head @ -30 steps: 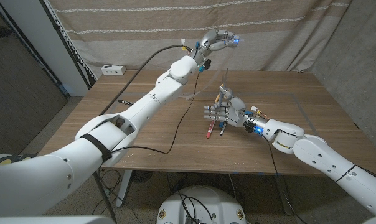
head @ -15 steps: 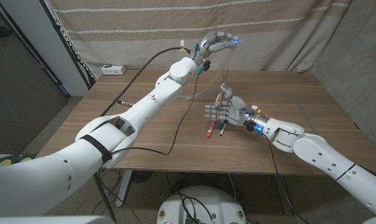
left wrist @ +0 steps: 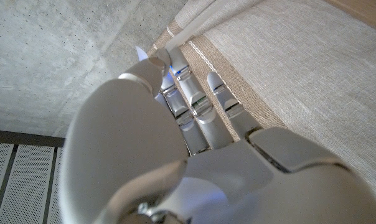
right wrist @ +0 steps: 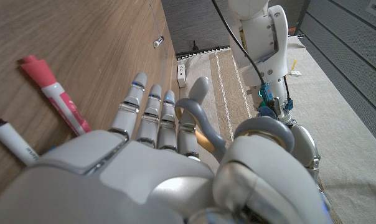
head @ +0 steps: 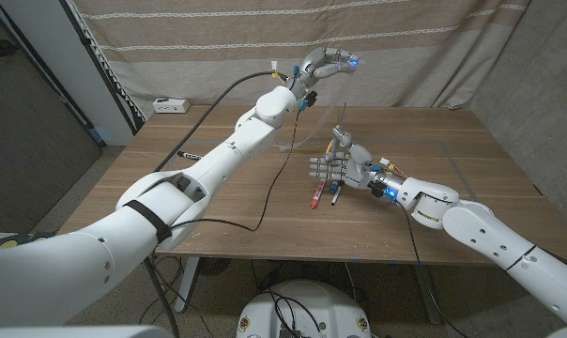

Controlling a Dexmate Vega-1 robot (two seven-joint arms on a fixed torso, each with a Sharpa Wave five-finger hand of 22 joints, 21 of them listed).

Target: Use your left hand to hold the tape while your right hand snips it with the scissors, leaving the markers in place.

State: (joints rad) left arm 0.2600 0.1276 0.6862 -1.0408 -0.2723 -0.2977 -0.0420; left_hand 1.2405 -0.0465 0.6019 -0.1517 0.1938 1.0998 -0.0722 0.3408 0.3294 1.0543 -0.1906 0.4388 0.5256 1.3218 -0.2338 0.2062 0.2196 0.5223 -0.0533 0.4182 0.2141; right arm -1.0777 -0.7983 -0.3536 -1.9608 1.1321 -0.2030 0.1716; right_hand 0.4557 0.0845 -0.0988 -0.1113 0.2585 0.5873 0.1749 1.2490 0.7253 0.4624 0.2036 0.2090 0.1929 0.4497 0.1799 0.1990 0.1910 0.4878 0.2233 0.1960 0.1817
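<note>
scissors [head: 341, 132] being gripped upright by right hand [head: 335, 167] above markers [head: 324, 194]; left hand [head: 327, 64] raised, grasp unclear; tape likely thin, floppy.

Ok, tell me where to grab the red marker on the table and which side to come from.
Grip the red marker at mid-barrel, coming from above: it lies flat on the table, long sides exposed. Approach from its left; the black marker and right robot hand crowd the other side.

Left arm is stretched way out over the table's far edge, left hand [head: 329, 64] raised high with its fingers curled together. Right hand [head: 338, 168] is held well above the table's middle, fingers through the scissors [right wrist: 203, 127] handles, gripping them.
</note>
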